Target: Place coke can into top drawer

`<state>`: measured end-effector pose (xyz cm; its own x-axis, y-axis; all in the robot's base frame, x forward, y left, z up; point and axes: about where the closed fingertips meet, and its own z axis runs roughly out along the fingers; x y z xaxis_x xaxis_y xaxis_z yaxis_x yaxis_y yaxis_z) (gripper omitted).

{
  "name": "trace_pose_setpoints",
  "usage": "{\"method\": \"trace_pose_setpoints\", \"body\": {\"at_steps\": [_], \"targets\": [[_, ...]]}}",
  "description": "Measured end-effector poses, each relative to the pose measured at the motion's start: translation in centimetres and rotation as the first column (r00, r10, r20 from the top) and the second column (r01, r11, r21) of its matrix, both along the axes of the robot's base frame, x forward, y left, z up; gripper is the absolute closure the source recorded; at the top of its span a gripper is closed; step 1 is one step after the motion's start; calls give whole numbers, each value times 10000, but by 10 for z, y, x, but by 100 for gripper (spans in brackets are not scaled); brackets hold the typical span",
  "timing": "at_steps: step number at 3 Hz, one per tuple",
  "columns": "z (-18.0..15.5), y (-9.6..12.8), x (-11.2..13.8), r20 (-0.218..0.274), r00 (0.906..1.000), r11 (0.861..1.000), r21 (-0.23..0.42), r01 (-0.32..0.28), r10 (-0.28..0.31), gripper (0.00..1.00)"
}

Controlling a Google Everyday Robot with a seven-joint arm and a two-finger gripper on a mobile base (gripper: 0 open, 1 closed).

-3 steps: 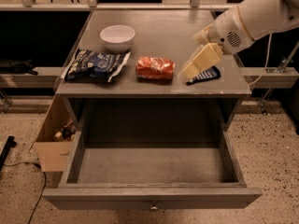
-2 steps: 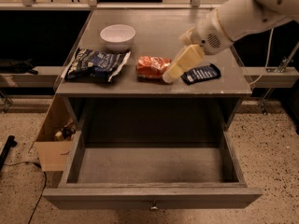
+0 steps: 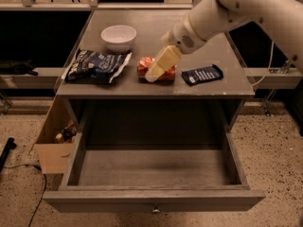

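Observation:
The coke can (image 3: 143, 66) lies on its side on the cabinet top (image 3: 156, 22), near the front edge at the middle. My gripper (image 3: 157, 70) hangs from the white arm that comes in from the upper right. It is right over the can and covers the can's middle; only the can's ends show. The top drawer (image 3: 151, 198) is pulled wide open below, and its inside holds nothing. Its small knob (image 3: 155, 210) shows at the front centre.
A white bowl (image 3: 118, 36) stands at the back left of the top. A dark blue chip bag (image 3: 97, 65) lies left of the can and a flat blue bar wrapper (image 3: 202, 74) right of it. A cardboard box (image 3: 53, 143) sits on the floor at left.
My gripper has moved left, from over the blue bar wrapper to over the coke can. The can, the bag, the bowl and the drawer have not moved.

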<state>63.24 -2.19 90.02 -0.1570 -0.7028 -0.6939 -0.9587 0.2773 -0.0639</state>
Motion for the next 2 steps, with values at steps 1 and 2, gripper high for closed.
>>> {"method": "trace_pose_setpoints", "body": {"at_steps": [1,2], "targets": [[-11,6,22,91,9999,9997,-231,-71,73,0],[-20,-16,50,143,9992,9986,-355,382,-377,0]]}}
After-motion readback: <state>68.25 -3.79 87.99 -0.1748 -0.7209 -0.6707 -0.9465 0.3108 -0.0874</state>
